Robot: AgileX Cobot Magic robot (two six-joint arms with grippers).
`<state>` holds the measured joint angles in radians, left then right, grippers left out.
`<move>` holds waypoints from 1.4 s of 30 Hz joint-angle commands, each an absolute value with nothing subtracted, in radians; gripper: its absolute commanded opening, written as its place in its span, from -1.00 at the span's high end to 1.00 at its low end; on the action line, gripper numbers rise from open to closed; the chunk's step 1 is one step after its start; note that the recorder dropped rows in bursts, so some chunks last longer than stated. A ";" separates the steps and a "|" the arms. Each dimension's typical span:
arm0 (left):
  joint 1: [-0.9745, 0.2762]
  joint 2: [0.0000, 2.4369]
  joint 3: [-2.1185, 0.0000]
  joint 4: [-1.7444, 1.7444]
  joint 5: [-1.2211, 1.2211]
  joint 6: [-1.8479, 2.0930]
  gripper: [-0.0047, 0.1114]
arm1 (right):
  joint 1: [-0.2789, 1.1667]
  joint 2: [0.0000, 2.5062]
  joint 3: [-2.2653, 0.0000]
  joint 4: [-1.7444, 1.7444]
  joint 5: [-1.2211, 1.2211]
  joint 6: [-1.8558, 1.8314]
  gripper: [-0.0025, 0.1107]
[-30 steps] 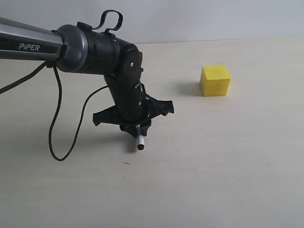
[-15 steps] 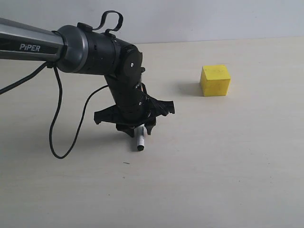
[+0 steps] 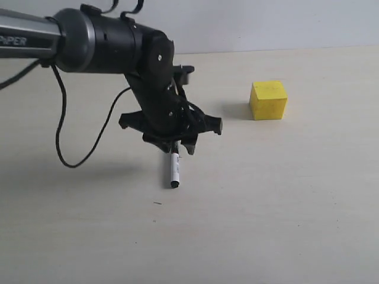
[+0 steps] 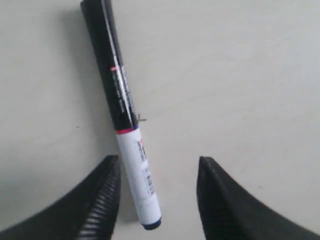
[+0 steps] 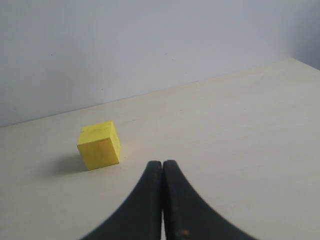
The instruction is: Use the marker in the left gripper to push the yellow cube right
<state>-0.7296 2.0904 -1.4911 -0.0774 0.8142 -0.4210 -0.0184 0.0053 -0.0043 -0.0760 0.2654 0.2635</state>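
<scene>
**Marker flat on the table, jaws parted**

Your left gripper has its jaws spread wide, and the marker lies flat on the pale table between them. It sits well off centre. The white barrel runs just beside the ribbed finger, and you can't tell whether they touch. The other finger stands clear. A thin red band splits the long black cap from the labelled white barrel, whose dark tip lies between the fingers.
</scene>
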 commanded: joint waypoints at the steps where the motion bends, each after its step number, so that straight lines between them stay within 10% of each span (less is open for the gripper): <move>1: -0.726 1.963 -1.480 -0.063 0.829 -0.361 0.62 | -0.018 0.000 0.000 -0.077 0.261 0.262 0.96; 3: -0.726 1.890 -1.453 -0.063 0.815 -0.320 0.91 | -0.018 0.000 0.000 -0.077 0.261 0.262 0.96; 12: -0.779 1.380 -0.881 -0.065 0.255 -0.210 0.92 | -0.018 0.000 0.000 -0.077 0.261 0.262 0.96; 20: -0.779 0.998 -0.587 -0.065 0.623 -0.219 0.92 | -0.018 0.000 0.000 -0.077 0.261 0.262 0.96; 35: -0.769 0.943 -0.558 -0.037 0.671 -0.078 0.92 | -0.018 0.000 0.000 -0.077 0.253 0.262 0.96; 42: -0.537 0.843 -0.557 -0.037 0.671 -0.045 0.92 | -0.018 0.000 0.000 -0.077 0.253 0.262 0.96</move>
<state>-0.6330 0.8899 -0.5614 -0.0449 0.6788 -0.0551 -0.0184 0.0053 -0.0043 -0.0760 0.2654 0.2635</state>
